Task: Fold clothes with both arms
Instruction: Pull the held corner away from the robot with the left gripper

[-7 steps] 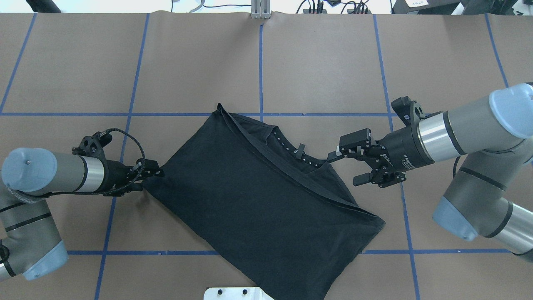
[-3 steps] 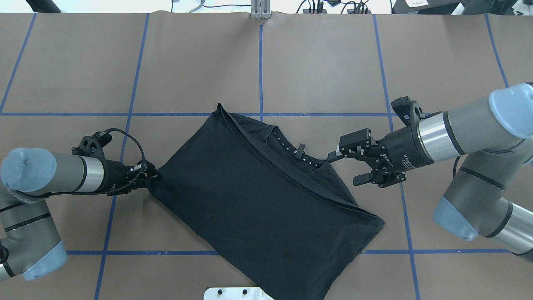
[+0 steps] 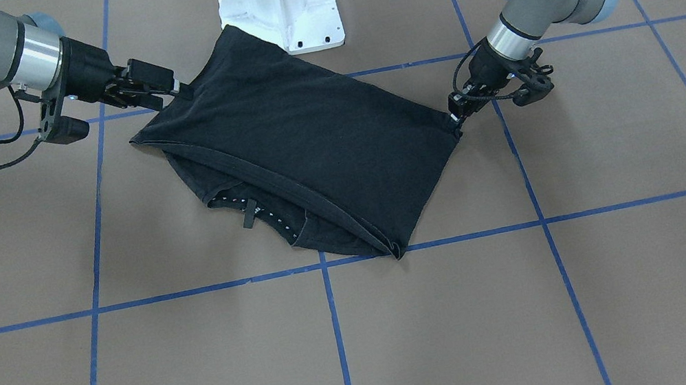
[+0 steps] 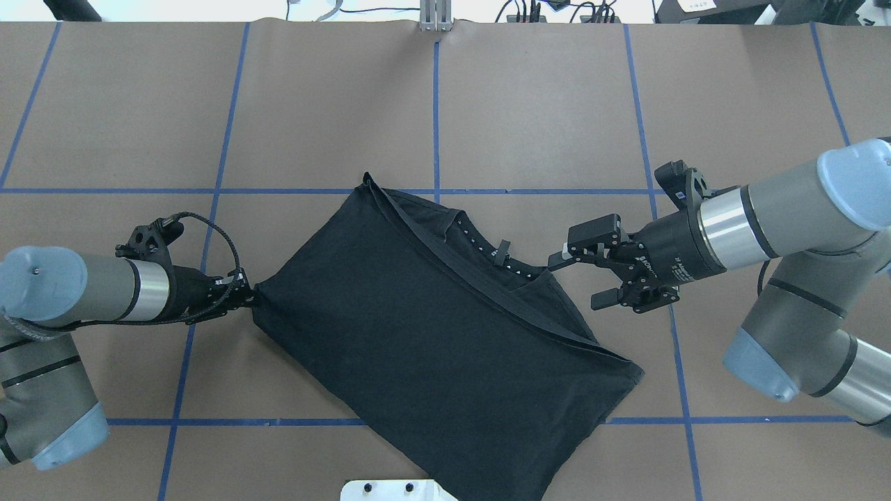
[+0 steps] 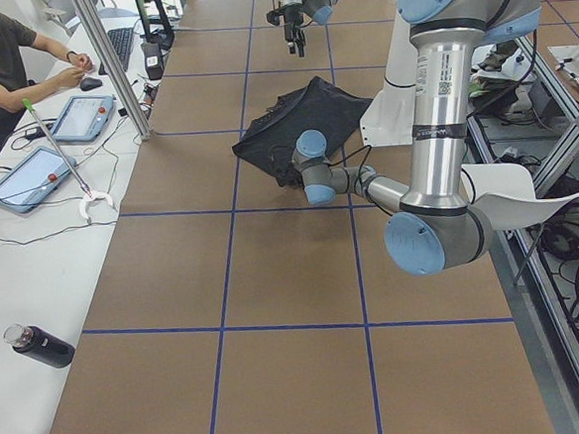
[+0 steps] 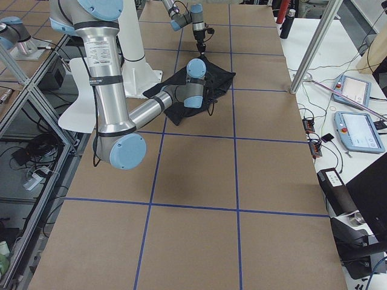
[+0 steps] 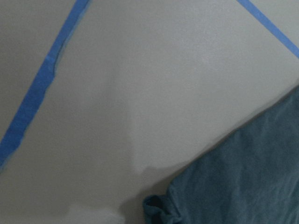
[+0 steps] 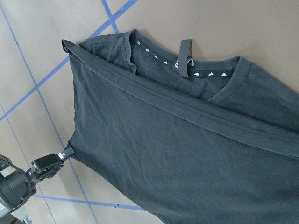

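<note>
t-shirt (image 4: 431, 334) black, folded over, hem band crossing diagonally below exposed collar

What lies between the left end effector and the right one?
Only the black T-shirt lies between the left end effector and the right end effector, as the overhead view shows.

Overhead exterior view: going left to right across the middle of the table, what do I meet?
left arm → left hand, pinching a corner of the shirt → black T-shirt → right hand, open at the shirt's edge → right arm
</note>
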`<state>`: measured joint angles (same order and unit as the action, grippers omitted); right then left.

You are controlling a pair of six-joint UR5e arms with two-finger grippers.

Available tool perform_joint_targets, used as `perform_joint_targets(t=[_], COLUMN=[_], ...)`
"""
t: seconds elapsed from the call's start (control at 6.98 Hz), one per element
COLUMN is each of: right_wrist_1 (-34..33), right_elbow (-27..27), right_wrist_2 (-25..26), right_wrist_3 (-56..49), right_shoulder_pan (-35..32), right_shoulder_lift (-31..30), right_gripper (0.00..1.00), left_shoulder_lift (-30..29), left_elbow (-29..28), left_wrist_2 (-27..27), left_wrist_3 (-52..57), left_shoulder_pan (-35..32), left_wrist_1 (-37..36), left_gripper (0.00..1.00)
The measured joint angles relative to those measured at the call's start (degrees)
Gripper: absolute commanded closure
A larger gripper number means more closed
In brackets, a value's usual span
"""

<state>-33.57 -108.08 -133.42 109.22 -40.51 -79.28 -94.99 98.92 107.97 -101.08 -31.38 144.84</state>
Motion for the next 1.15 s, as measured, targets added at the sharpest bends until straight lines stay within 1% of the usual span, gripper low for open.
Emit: perform_joint_targets(t=[0.29, 0.43, 0.57, 0.86, 1.0, 1.15], right_wrist_1=[0.00, 0.00, 0.00, 0.06, 0.08, 0.09], right_elbow=[0.02, 0.05, 0.11, 0.49, 0.61, 0.63], right_wrist_2=[0.00, 0.02, 0.06, 0.11, 0.15, 0.19], right_wrist_3=[-0.03, -0.05, -0.05, -0.08, -0.12, -0.14], right_shoulder_pan=[-0.23, -0.42, -0.69, -1.18, -1.39, -1.66], right_shoulder_lift=[-0.01, -0.05, -0.08, -0.09, -0.09, -0.09], right_gripper=[0.00, 0.00, 0.00, 0.00, 0.00, 0.00], left_shoulder_lift=[-0.42, -1.59, -4.66, -12.16, -14.30, -17.31], left_elbow=[-0.55, -1.69, -3.65, -6.51, -7.70, -10.55], left_wrist_2=[0.09, 0.07, 0.07, 0.08, 0.11, 0.11], left_wrist_3=[0.02, 0.09, 0.23, 3.25, 4.61, 5.52], left_shoulder_pan=[-0.44, -1.59, -3.56, -7.72, -9.63, -11.50], left_wrist_1=[-0.18, -0.42, -2.10, -9.36, -11.07, -11.68], left_gripper=[1.00, 1.00, 1.00, 1.00, 1.00, 1.00])
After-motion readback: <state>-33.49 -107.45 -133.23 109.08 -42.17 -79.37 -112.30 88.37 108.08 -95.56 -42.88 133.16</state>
